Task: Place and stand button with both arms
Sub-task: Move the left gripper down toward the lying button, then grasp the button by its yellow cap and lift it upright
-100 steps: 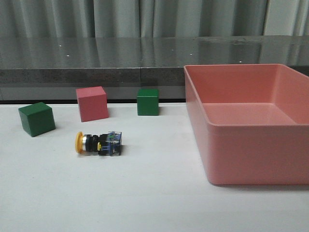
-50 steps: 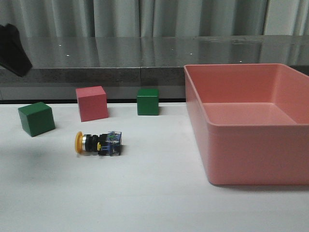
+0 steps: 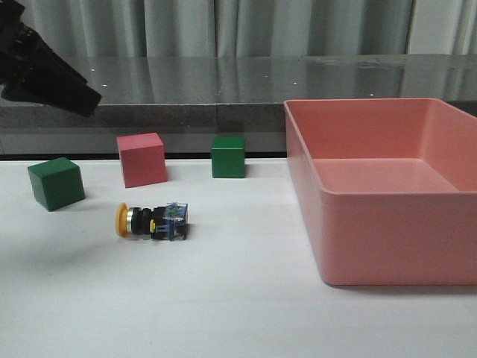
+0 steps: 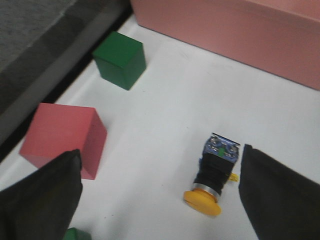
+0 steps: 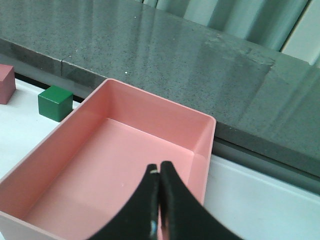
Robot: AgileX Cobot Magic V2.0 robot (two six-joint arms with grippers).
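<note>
The button (image 3: 151, 221) lies on its side on the white table, yellow cap to the left and clear bluish base to the right. It also shows in the left wrist view (image 4: 214, 172). My left gripper (image 3: 74, 93) hangs high at the far left, above and left of the button. In its wrist view the left gripper (image 4: 160, 150) is open and empty, and the button shows close to one finger (image 4: 280, 195). My right gripper (image 5: 160, 167) is shut and empty, held above the pink bin (image 5: 60, 140). It is out of the front view.
A green cube (image 3: 56, 183), a pink-red cube (image 3: 141, 159) and a second green cube (image 3: 228, 156) stand behind the button. The big pink bin (image 3: 387, 246) fills the right side. A dark stone ledge (image 3: 223, 82) runs along the back.
My left gripper came into the front view from the upper left and moved right. The button and cubes have not moved.
</note>
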